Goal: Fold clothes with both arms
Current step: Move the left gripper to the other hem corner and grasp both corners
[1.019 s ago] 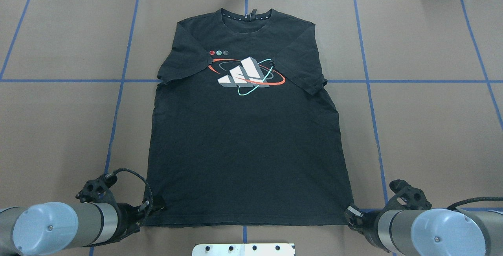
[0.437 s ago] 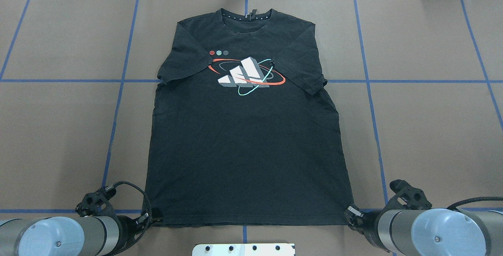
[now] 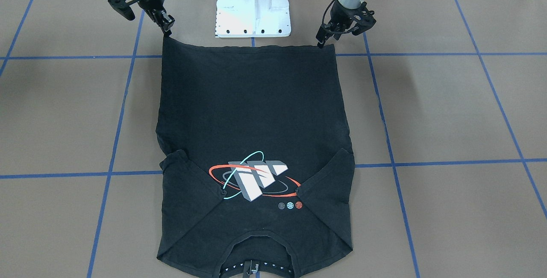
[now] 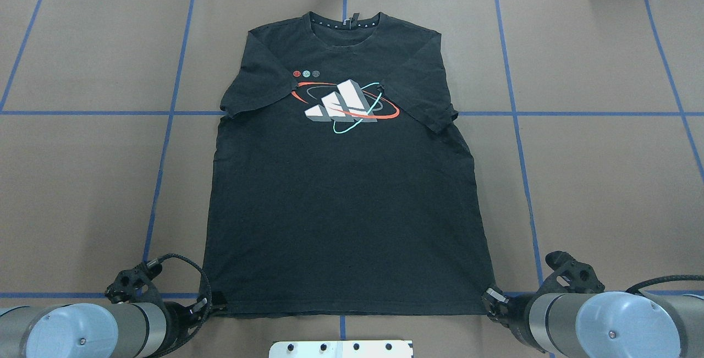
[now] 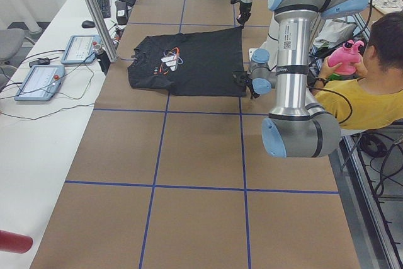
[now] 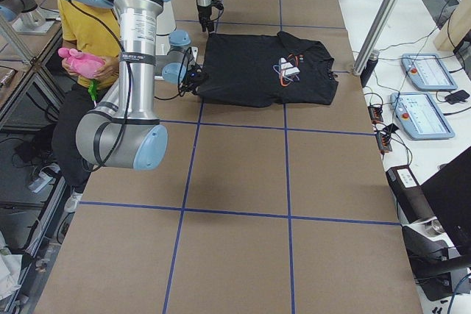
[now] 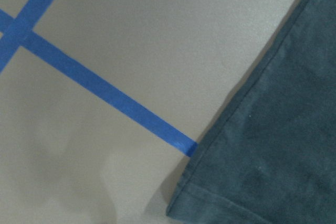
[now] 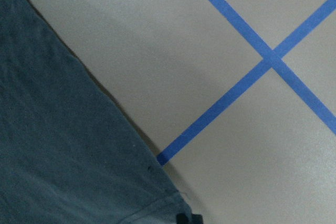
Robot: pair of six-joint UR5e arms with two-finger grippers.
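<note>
Item: one black T-shirt [image 4: 346,193], lying flat and face up in the middle of the table [image 4: 605,193]. Its collar [image 4: 345,21] is lying at the far edge, and its hem is running along the near edge, just beyond the white pedestal base [image 3: 253,9]. Both short sleeves are lying tucked in over the chest, beside the orbit graphic [image 4: 344,104].

Attachments: the left gripper [image 4: 217,300] is sitting open at the left hem corner, not yet holding it, and the right gripper [image 4: 489,297] clenched on the right hem corner. We are judging this cautiously, since the fingertips are showing too small for certainty.

Handling: we are reading the step as carrying the hem up to the collar. We are advising that both corners be raised together and level, with the hem kept taut but not stretched. They should travel straight toward the far edge, parallel to the blue tape lines [image 4: 517,127], high enough that the cloth is not dragging the sleeves open. The hem should be laid square on the shoulders before either grip is let go.
</note>
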